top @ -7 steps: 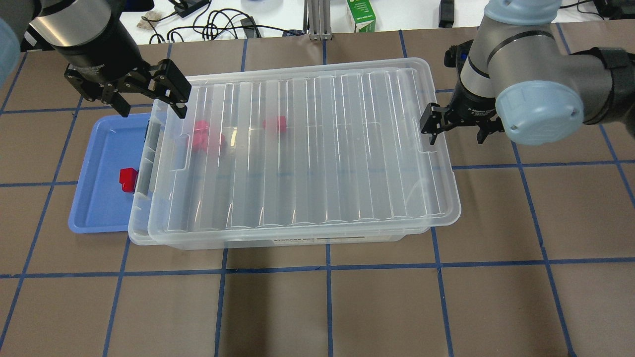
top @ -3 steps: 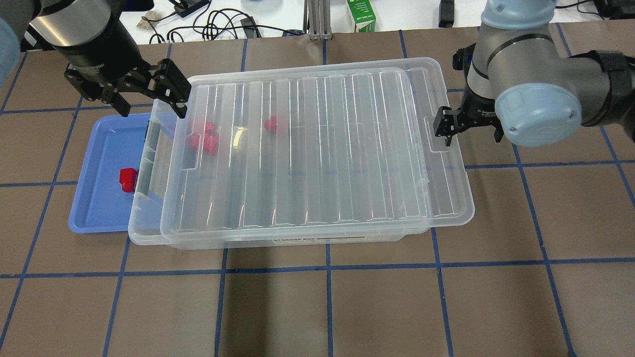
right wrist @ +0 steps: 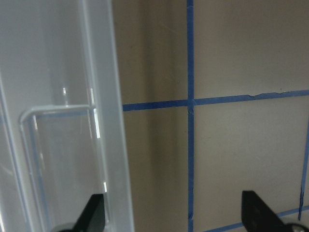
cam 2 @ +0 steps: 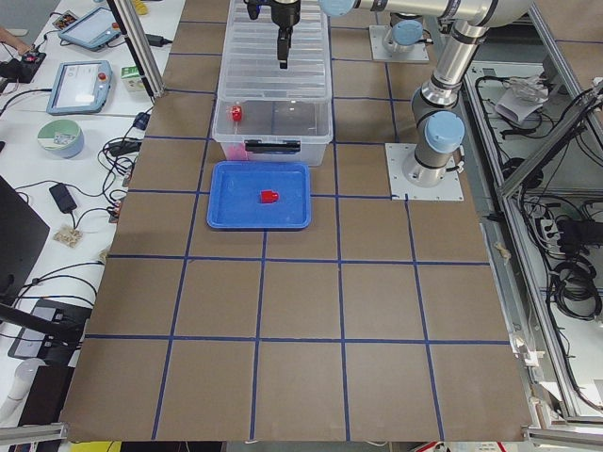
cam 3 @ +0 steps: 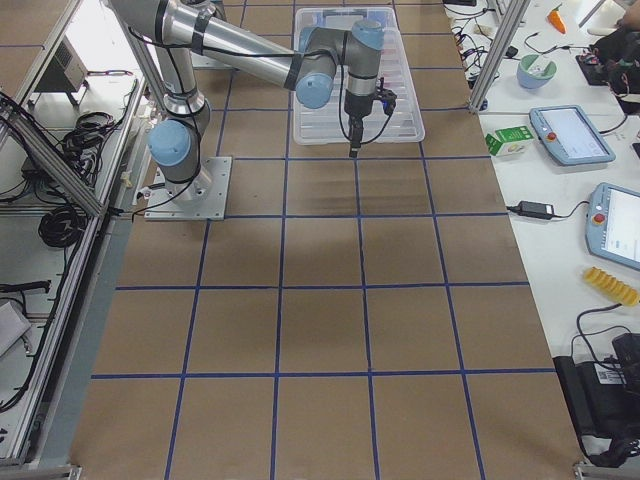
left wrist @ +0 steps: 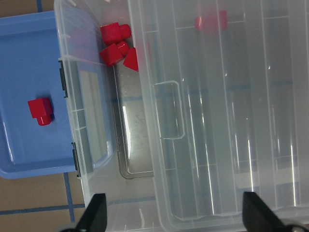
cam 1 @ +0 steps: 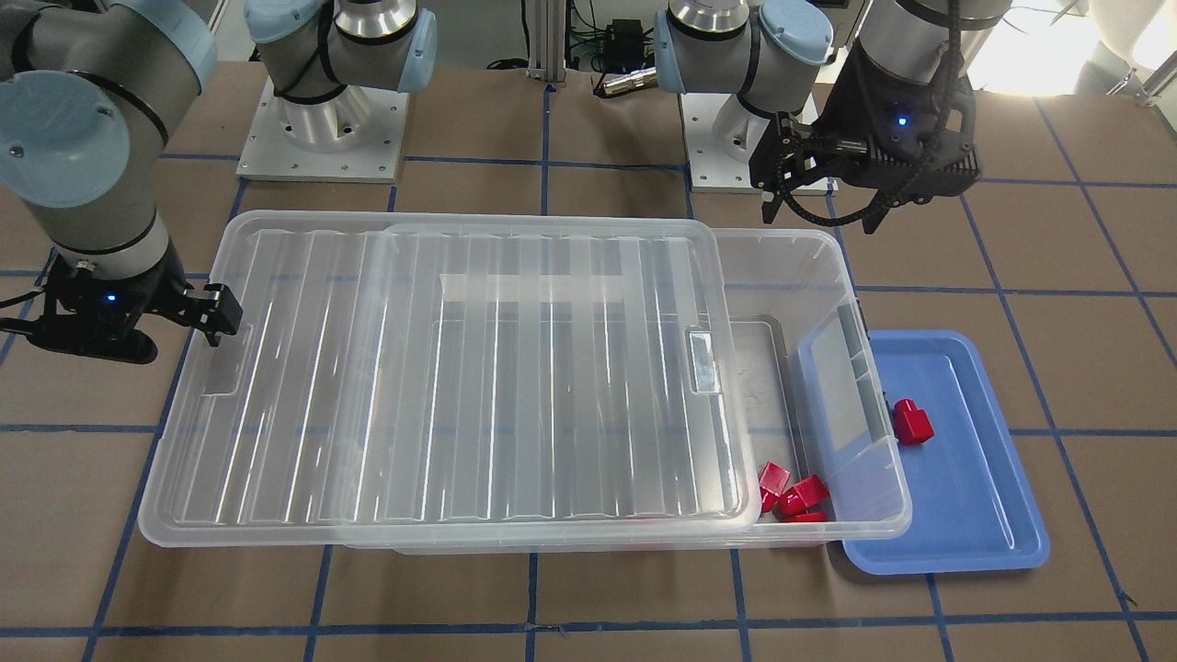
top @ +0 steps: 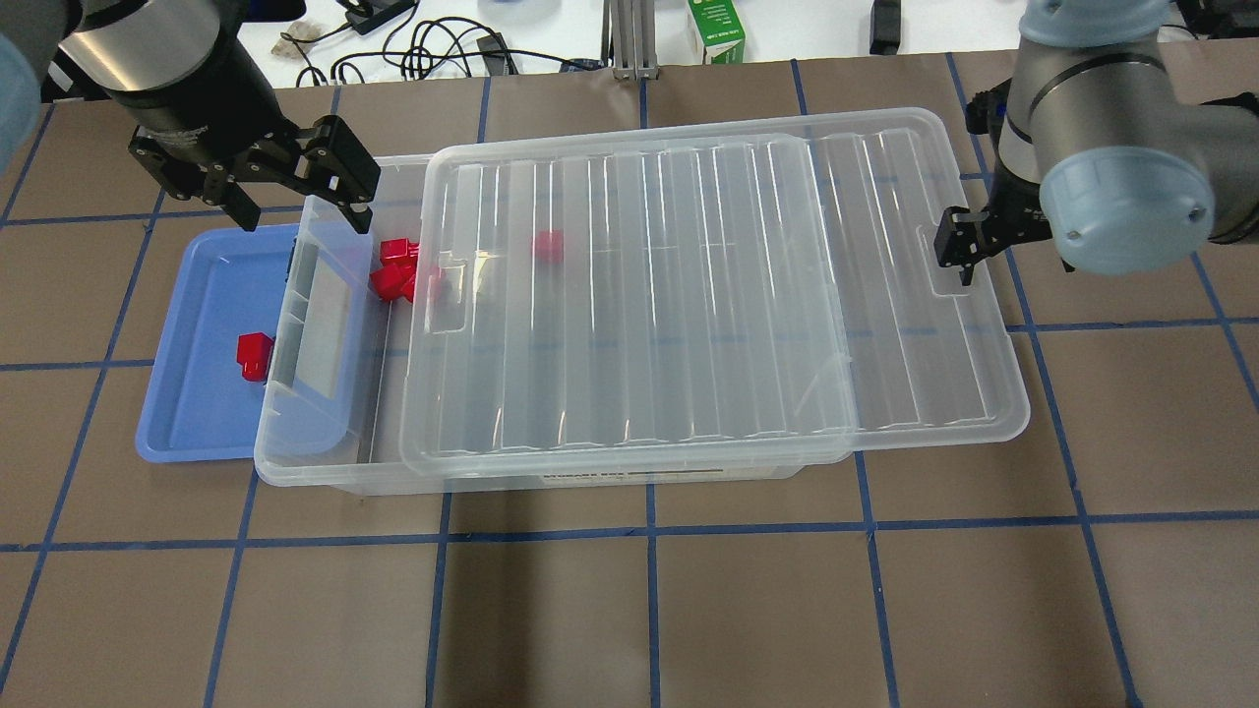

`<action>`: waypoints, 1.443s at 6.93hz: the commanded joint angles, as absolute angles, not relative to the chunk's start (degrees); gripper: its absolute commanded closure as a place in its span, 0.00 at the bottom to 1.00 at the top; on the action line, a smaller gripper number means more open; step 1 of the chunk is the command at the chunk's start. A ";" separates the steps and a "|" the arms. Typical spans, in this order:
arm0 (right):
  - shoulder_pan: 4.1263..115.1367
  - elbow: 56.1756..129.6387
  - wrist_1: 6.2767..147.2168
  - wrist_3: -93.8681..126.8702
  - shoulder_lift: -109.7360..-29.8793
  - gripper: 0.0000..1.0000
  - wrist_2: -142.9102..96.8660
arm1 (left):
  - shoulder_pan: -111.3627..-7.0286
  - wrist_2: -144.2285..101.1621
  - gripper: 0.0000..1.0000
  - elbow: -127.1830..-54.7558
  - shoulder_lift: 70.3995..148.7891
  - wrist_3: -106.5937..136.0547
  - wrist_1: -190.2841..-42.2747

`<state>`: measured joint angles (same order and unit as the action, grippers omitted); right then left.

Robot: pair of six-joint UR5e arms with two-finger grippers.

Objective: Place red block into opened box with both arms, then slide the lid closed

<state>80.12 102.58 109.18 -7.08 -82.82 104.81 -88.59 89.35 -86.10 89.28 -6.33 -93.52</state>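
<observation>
The red block (top: 254,354) (cam 1: 912,423) (left wrist: 39,110) lies in the blue tray (top: 187,413) beside the box's left end. The see-through box (top: 295,470) (cam 1: 878,519) holds several other red blocks (top: 396,270). The ribbed lid (top: 689,295) (cam 1: 414,386) sits shifted toward the right arm, so the box's left end is uncovered. My left gripper (top: 287,192) (cam 1: 821,204) hangs open above the box's far left corner and holds nothing. Over at the lid's far end rim, my right gripper (top: 989,246) stands open, one finger (top: 956,248) at the handle recess.
Beyond the table's back edge lie cables and a green carton (top: 715,29). The blue tray (cam 1: 965,524) butts against the box's grey-latched end. The lid overhangs the box on the right arm's side. Brown table with blue tape lines lies in front.
The lid has slid to the right along the box with my right gripper, uncovering the box's left end and the red blocks there. The left gripper has stayed put.
</observation>
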 commanded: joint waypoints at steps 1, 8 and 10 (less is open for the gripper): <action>76.05 102.57 109.16 -9.75 -82.88 0.00 104.77 | -87.46 89.04 0.00 -85.96 89.12 -6.33 -93.43; 75.58 97.24 101.84 -8.54 -86.99 0.00 93.39 | -63.94 90.35 0.00 -89.90 93.58 -25.96 -89.51; 79.08 91.07 90.48 -4.25 -91.48 0.00 91.67 | -62.05 90.35 0.00 -95.42 97.98 -26.81 -78.27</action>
